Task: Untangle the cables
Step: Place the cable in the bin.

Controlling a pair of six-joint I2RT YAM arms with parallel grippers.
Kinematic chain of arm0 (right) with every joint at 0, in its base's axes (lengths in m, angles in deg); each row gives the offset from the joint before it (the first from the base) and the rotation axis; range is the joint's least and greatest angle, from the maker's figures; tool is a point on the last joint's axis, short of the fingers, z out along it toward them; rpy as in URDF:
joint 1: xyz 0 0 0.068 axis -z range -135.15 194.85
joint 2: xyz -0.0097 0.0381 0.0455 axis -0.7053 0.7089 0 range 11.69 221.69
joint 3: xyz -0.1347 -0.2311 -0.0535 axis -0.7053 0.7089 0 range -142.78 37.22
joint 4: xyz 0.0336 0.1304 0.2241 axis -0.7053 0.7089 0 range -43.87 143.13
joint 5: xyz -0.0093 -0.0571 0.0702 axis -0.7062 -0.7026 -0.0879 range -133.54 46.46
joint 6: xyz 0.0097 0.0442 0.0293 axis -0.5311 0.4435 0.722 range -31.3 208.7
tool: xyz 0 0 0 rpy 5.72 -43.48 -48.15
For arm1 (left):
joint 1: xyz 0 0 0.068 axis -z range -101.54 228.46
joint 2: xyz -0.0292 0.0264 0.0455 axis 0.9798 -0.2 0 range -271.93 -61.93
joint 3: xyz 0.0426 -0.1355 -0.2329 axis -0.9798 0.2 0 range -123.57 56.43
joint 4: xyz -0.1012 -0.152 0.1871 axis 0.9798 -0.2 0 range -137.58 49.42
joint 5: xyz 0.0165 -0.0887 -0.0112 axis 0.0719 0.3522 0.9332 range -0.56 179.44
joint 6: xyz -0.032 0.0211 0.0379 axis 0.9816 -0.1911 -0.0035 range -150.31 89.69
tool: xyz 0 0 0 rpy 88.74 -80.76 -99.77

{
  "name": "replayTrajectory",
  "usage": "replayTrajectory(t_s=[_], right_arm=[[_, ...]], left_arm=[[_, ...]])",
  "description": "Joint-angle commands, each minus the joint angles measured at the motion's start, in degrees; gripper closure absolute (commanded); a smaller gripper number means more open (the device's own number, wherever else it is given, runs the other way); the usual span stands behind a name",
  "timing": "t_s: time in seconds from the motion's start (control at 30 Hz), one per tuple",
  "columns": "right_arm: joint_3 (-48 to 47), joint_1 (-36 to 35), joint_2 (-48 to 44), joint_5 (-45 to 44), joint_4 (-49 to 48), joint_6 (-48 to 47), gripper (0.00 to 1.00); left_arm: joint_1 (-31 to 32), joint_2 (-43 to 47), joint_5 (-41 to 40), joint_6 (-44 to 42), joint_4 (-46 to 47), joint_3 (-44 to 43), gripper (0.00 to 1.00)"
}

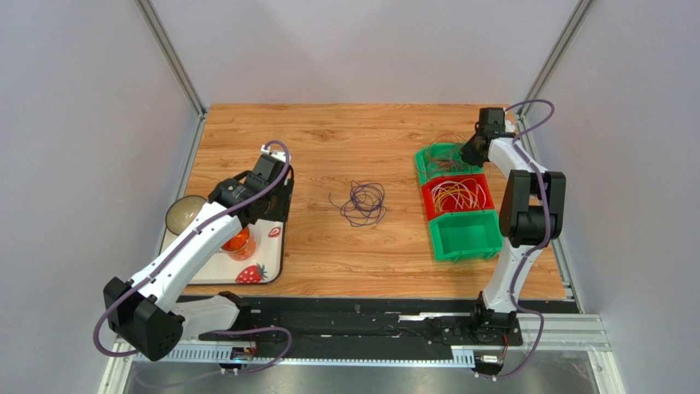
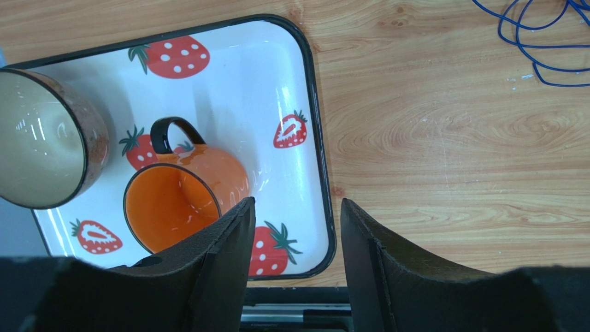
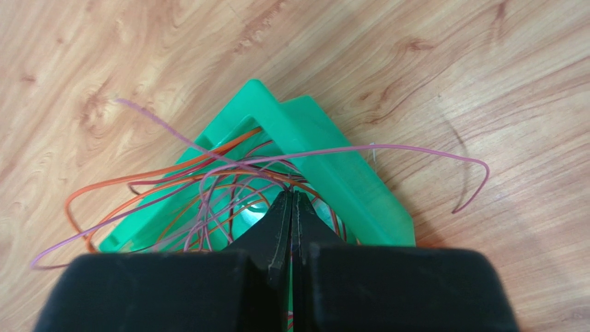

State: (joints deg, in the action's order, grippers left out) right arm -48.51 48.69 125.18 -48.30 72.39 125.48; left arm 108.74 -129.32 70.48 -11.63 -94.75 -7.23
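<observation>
My left claw point(image 2: 296, 207) hangs at the left, over the near right corner of the strawberry tray point(image 2: 315, 138). Its fingers are apart and there is nothing between them. Just under it stands the orange mug point(image 2: 208, 176), and further left the brown bowl point(image 2: 41, 152). If this arm swings toward the middle without rising first, I think it will clear the mug and the tray.

In the middle of the table lies a purple coil point(image 1: 363, 203), alone, well apart from the tray and from the bins. It looks separated. A low sweep of either arm could push it away or hook a loop of it.

At the right, the orange and purple tangle point(image 3: 208, 183) sits in the far green bin point(image 3: 332, 166). My right claw point(image 3: 291, 197) stands inside it with the fingers pressed together. Whether a strand is pinched between the tips I cannot tell, because the wires cross exactly there.

Here I see the main danger. If I pull up while the loops are hooked in each other, the whole bundle may come out, or the light bin may lift and tip. Such a springy wire may also slip from my tips. One purple strand hangs over the rim onto the wood. A dragged loop could fall into the red bin point(image 1: 427, 199) just beside and mix with the yellow and white cables point(image 1: 458, 194) there.
</observation>
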Motion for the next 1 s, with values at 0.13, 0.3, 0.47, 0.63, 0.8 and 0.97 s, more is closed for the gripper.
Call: replayTrajectory(t_s=[0.13,0.3,0.47,0.63,0.8,0.97], right_arm=[[-5.8,0.1,3.8,0.2,4.4,-3.2,1.0],[-5.8,-0.1,0.3,1.5,5.5,-3.6,0.9],[-5.3,-0.9,-5.7,0.6,7.7,-4.8,0.69],[-4.5,-1.6,-10.3,-0.3,9.2,-5.3,0.6],[-6.8,-2.9,-12.8,-0.5,9.9,-5.9,0.54],[-13.7,-3.4,-8.7,-1.0,11.1,-5.9,0.53]], left_arm=[[-0.2,1.7,-0.2,-0.7,0.6,-0.5,0.43],[-0.2,2.1,-0.2,-0.7,0.6,-0.5,0.43],[-0.2,2.5,0.0,-0.7,0.6,-0.5,0.43],[-0.2,3.2,0.2,-0.7,0.7,-0.4,0.43],[-0.3,3.4,0.5,-0.7,0.8,-0.4,0.43],[-0.2,4.0,0.7,-0.7,0.9,-0.4,0.43]])
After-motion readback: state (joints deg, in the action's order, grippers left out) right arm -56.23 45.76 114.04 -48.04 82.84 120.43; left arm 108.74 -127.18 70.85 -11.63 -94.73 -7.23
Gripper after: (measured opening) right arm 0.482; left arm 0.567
